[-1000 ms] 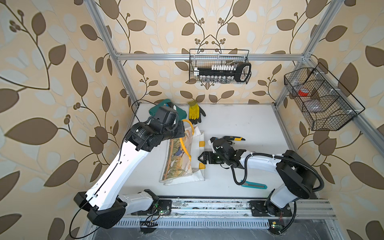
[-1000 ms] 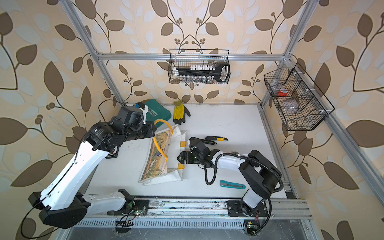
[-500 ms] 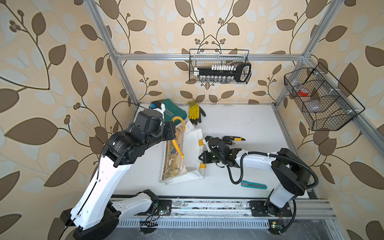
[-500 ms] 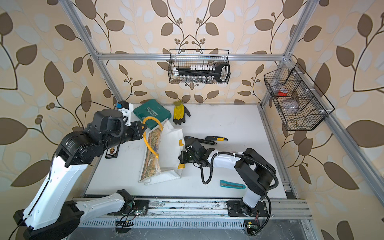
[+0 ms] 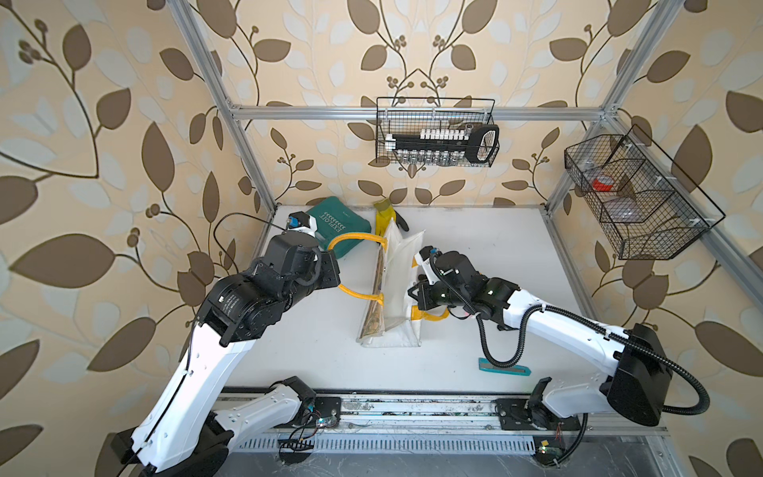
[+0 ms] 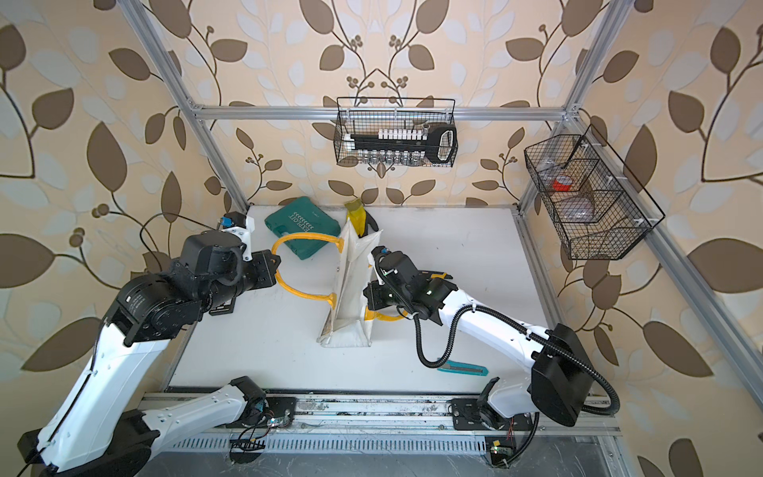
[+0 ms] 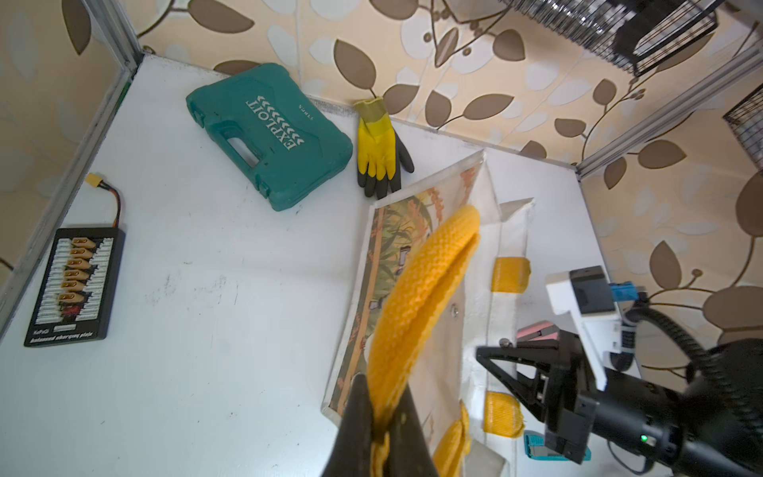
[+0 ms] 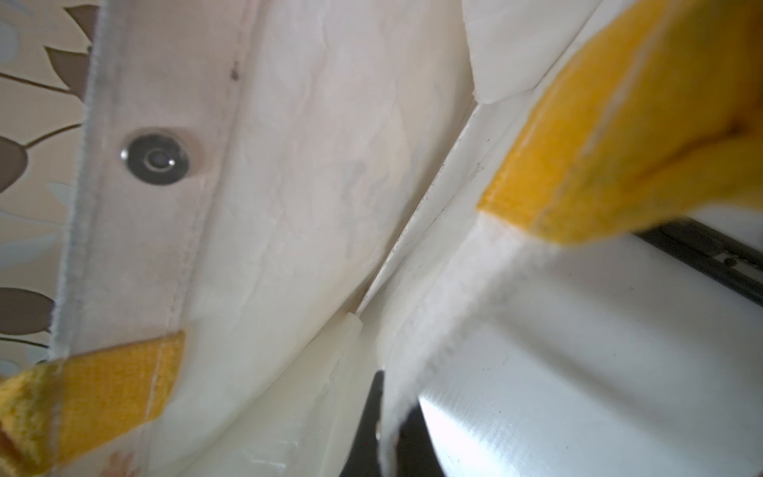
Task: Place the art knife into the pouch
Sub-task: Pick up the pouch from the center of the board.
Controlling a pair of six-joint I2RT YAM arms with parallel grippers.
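The pouch (image 5: 396, 281) (image 6: 351, 289) is a white tote with a painted side, standing upright mid-table with its mouth pulled apart. My left gripper (image 7: 382, 417) (image 5: 336, 274) is shut on one yellow loop handle (image 7: 429, 289), drawn taut to the left. My right gripper (image 8: 386, 413) (image 5: 415, 295) is shut on the opposite white rim of the pouch (image 8: 309, 165). Two snap-off knives lie on the table. A teal one (image 5: 503, 369) (image 6: 462, 367) lies front right. A black-and-yellow one (image 6: 435, 274) lies behind my right wrist. Which is the art knife I cannot tell.
A green tool case (image 5: 338, 225) and a yellow glove (image 5: 386, 214) lie at the back behind the pouch. A black charging board (image 7: 74, 285) sits by the left edge. Wire baskets hang on the back wall (image 5: 437, 140) and the right wall (image 5: 636, 198).
The pouch went from lying flat to standing as my left gripper pulled its handle up and to the left. My right gripper closed on the pouch's near rim.
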